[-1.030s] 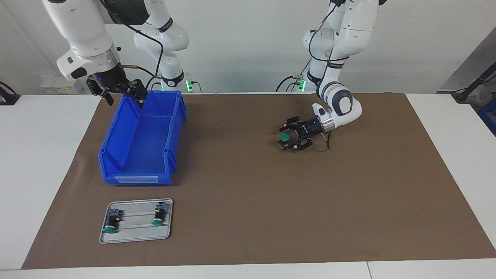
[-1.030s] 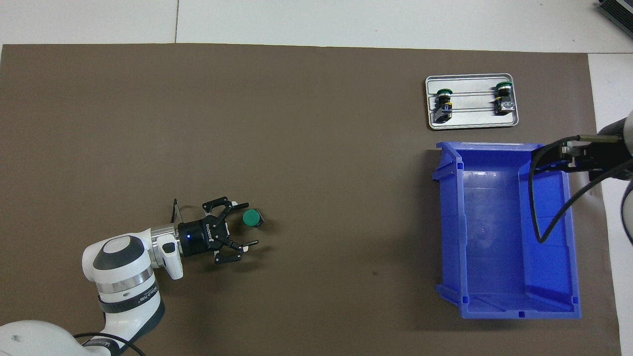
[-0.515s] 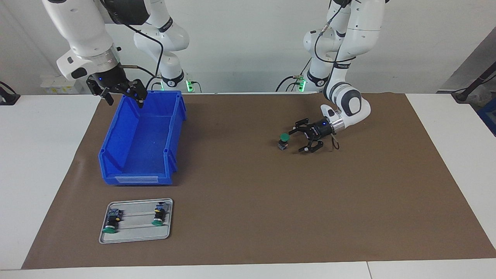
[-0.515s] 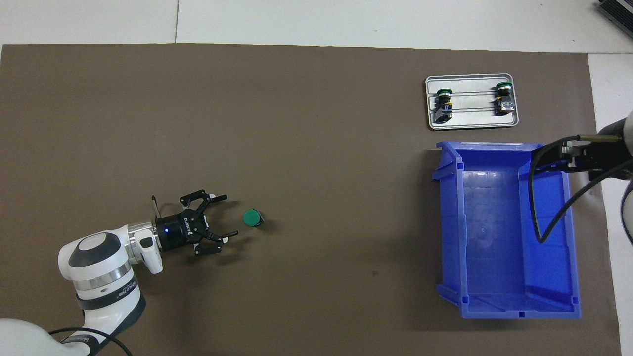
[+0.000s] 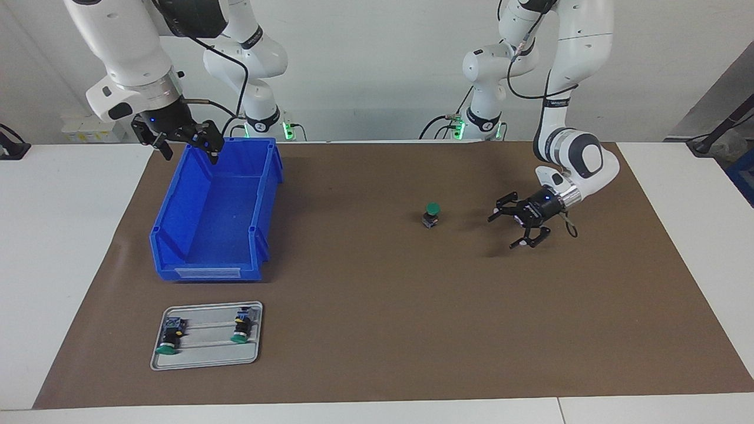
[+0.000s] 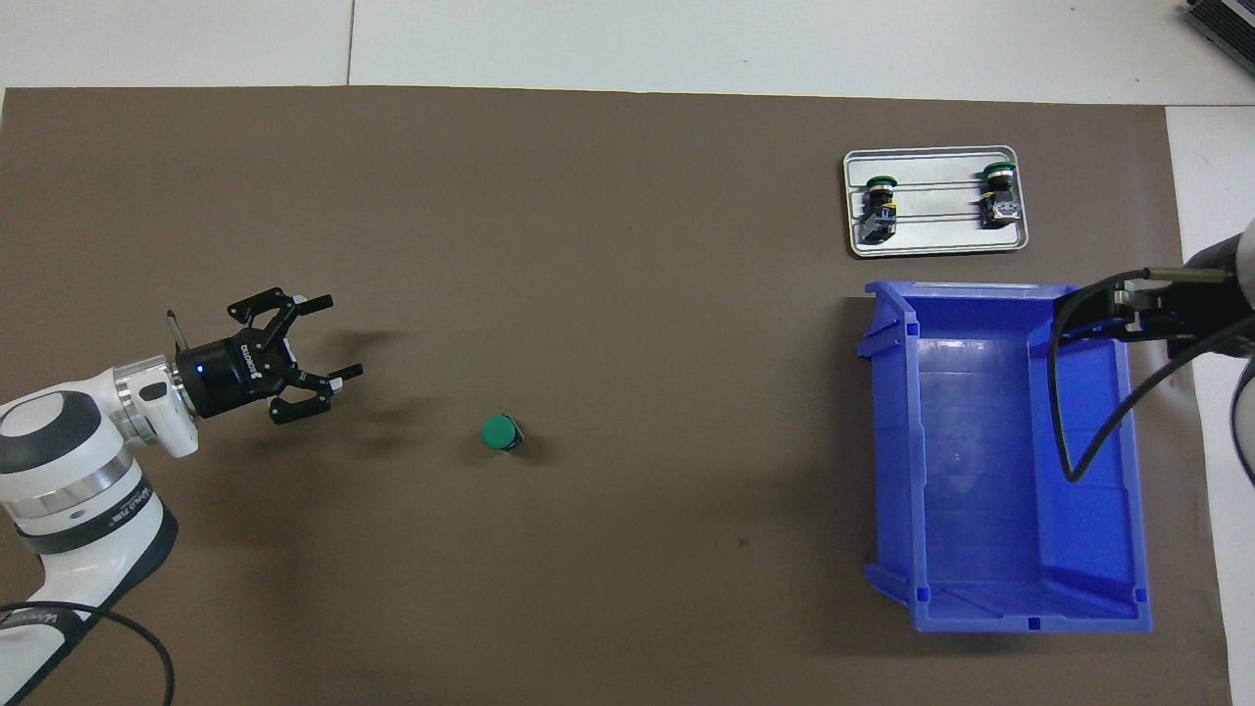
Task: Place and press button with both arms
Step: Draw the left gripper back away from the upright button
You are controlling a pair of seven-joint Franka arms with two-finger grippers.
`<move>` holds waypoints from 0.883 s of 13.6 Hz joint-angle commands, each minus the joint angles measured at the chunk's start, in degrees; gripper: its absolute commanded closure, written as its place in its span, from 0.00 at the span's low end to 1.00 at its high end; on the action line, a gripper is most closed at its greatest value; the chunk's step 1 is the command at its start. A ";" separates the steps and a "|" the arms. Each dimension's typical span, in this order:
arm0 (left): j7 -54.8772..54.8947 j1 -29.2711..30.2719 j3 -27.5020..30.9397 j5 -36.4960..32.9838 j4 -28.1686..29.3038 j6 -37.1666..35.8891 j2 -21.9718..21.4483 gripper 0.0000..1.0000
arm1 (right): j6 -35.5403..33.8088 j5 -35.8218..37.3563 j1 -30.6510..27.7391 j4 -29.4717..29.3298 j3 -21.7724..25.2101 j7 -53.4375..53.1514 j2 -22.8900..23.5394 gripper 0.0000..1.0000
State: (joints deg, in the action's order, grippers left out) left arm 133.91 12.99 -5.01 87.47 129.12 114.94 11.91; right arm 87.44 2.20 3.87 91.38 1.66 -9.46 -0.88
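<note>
Button (image 5: 432, 214) green-capped, upright on mat, left gripper (image 5: 518, 227) spread, right gripper (image 5: 187, 141) unclear.

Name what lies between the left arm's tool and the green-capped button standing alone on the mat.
Nothing: only bare brown mat separates the left tool from the button, clearest in the overhead view.

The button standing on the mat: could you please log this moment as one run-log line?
button: upright on mat, free | left gripper: open, above mat | right gripper: over blue bin, waiting

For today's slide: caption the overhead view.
Green button stands alone on the mat; open left pincer hangs apart from it.
</note>
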 commanded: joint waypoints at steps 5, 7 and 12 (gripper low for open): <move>-41.92 -0.95 -0.88 -24.67 -19.50 -0.68 0.32 0.03 | -0.08 -1.41 -0.36 0.73 0.19 1.81 -0.70 0.00; -52.13 -0.95 -1.14 -33.47 -23.11 -3.04 -1.00 0.03 | -0.08 -1.41 -0.36 0.73 0.19 1.90 -0.70 0.00; -80.33 -7.00 -1.23 -60.53 -36.11 -12.88 -2.42 0.03 | -0.08 -1.41 -0.36 0.73 0.19 1.81 -0.70 0.00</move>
State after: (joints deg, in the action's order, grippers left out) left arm 63.36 9.76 -6.86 35.27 98.40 105.83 9.04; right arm 87.44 2.20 3.87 91.38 1.66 -9.46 -0.88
